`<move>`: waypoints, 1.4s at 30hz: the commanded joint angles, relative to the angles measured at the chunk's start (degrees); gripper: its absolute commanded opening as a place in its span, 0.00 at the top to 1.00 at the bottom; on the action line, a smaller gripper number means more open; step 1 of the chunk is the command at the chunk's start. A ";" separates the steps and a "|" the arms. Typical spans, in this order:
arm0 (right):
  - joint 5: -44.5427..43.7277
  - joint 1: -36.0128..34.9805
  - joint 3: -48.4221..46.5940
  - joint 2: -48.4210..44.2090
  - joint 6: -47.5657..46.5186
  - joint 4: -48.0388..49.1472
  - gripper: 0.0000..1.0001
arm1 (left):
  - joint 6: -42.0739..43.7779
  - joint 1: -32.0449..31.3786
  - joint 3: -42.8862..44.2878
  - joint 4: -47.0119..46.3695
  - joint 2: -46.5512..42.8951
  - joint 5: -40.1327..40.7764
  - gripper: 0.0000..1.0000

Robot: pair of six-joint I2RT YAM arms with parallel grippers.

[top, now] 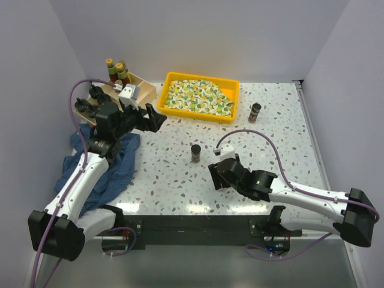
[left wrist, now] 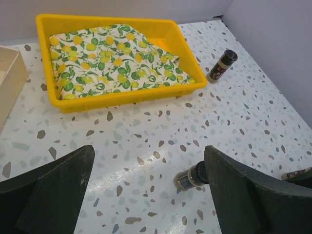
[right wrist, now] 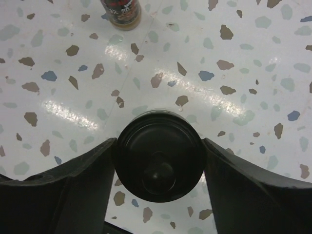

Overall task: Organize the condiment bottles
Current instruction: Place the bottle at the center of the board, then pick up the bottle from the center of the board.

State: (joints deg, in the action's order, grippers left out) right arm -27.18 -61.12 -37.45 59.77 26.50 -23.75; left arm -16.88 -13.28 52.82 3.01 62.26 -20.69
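Right claw (top: 216, 174) sits low over the near-centre worktop (top: 282, 144). In its wrist view the fingers (right wrist: 73, 190) flank a round black knobbed cap (right wrist: 158, 163) seen from straight above. The cap fills the gap and hides the bottle body beneath. No clearance is visible on either side, but firm contact cannot be confirmed, so it cannot be told whether the claw grips or merely brackets it. In the overhead view this bottle is hidden under the claw. Left claw (top: 154, 122) hangs spread wide with nothing between its fingers, above the left-centre worktop, just near of the yellow tray (top: 168, 107). The tray holds a lemon-print cloth (top: 198, 96). One brown spice jar (top: 195, 152) stands upright at centre, just far-left of the right claw. It is cut off at the top edge of the right wrist view and half hidden behind a finger in the left wrist view. Second spice jar (top: 255, 112) stands upright to the right of the tray, apart from it. Pale wooden box (top: 141, 90) is at far left, partly covered by the left arm. Capped bottles (top: 120, 72) stand at its far end; whether they are inside or just behind cannot be told, and the labels are unreadable. Blue cloth (top: 114, 168) is bunched under the left arm. A pale item (left wrist: 296, 173) is cut off at the right edge of the left wrist view and cannot be identified.
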 commanded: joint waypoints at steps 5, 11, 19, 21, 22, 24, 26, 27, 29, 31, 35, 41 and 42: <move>-5.69 -2.60 -3.85 -0.26 5.84 0.29 0.02 | 0.98 -0.78 -0.26 -1.51 0.14 -1.46 0.00; -5.87 -2.60 -8.24 -8.43 4.97 -4.90 0.01 | 0.63 -4.47 0.44 -0.29 0.76 -0.50 0.01; -10.42 -2.60 -10.88 -21.17 2.42 -8.06 0.01 | 3.17 -22.74 4.66 7.80 2.16 15.12 0.03; -11.14 -2.51 -11.85 -24.07 2.15 -9.81 0.01 | 3.26 -29.04 4.84 8.42 2.60 17.42 0.04; -11.23 -2.60 -13.16 -24.87 2.06 -10.44 0.02 | 3.26 -31.43 5.01 8.59 2.78 20.05 0.04; -11.32 -2.51 -14.66 -27.15 2.06 -11.93 0.01 | 3.17 -37.92 5.36 9.38 3.83 22.69 0.05; -11.67 -2.60 -16.42 -28.91 2.94 -14.39 0.01 | 3.00 -41.90 6.42 10.52 4.88 27.27 0.07; -11.93 -2.60 -16.69 -30.83 3.03 -14.92 0.01 | 3.00 -45.05 6.59 10.70 6.02 28.24 0.07; -12.19 -2.51 -16.34 -33.21 2.94 -15.10 0.01 | 3.35 -47.62 6.86 10.18 7.25 29.48 0.09; -12.81 -2.51 -13.98 -36.47 1.89 -13.44 0.01 | 3.70 -50.43 8.52 10.53 10.33 30.35 0.09; -17.99 -2.60 -12.29 -39.20 2.84 -15.53 0.01 | 4.66 -54.65 13.36 13.69 17.62 33.95 0.09; -20.45 -2.51 -11.85 -42.36 2.07 -17.03 0.01 | 5.02 -57.12 17.49 13.43 25.80 33.87 0.07; -20.72 -2.60 -11.94 -42.54 2.06 -17.82 0.01 | 5.02 -57.21 18.02 13.34 27.03 33.78 0.07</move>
State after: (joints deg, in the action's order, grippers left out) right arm -43.97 -63.37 -49.25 18.63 28.88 -40.16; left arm -13.32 -70.06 67.09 16.84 87.07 11.20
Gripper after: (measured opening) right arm 0.986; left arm 0.925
